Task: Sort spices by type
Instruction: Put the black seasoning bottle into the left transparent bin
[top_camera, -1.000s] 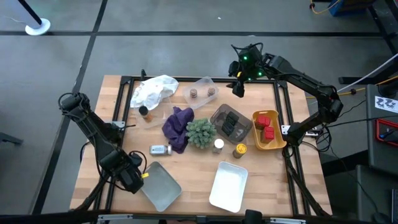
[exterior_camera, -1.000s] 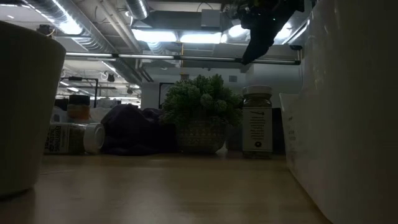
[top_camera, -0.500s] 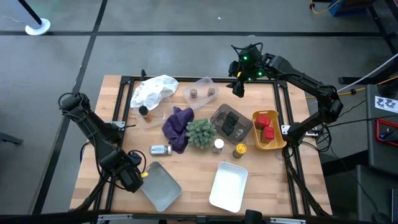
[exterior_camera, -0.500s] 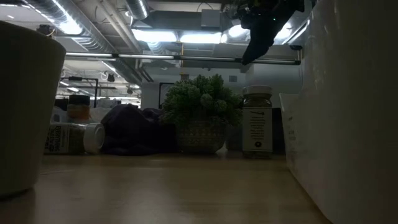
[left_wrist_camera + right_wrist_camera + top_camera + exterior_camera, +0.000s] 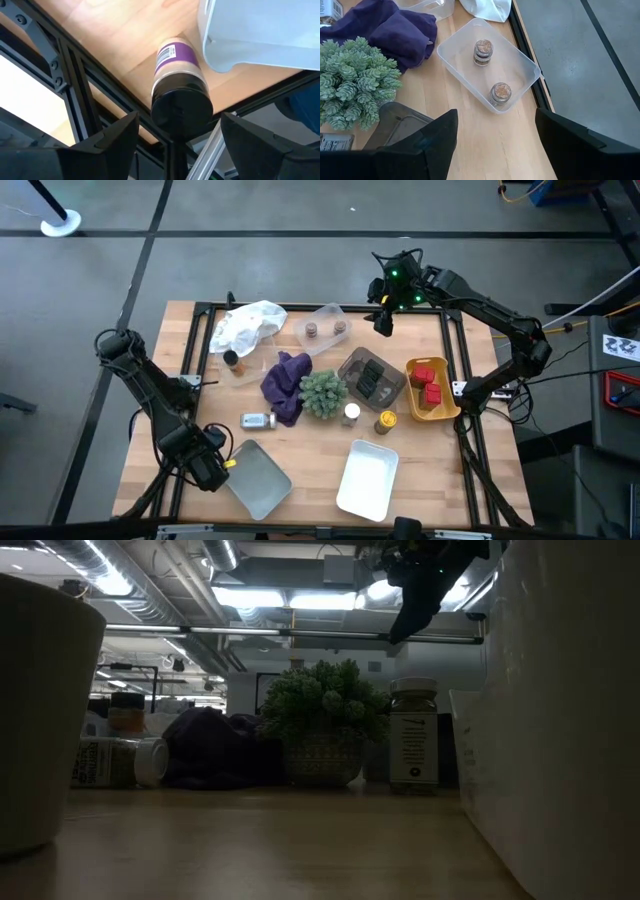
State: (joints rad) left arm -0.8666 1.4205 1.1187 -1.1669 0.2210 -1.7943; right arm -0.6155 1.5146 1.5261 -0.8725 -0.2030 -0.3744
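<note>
Left hand (image 5: 172, 132) spread around a black-capped jar (image 5: 179, 85) beside the grey tray (image 5: 260, 30); light, rigid, smooth—grip its body below the cap.

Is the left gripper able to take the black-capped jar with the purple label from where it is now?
Probably yes. The left gripper is open, its fingers either side of the black-capped jar, which stands upright at the table edge beside the grey tray. Nothing stands between them.

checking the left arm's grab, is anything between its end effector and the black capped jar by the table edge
Nothing visible. In the left wrist view the black-capped jar stands upright between the open fingers of the left end effector, cap toward the camera. The grey tray sits beside it, not in between.
</note>
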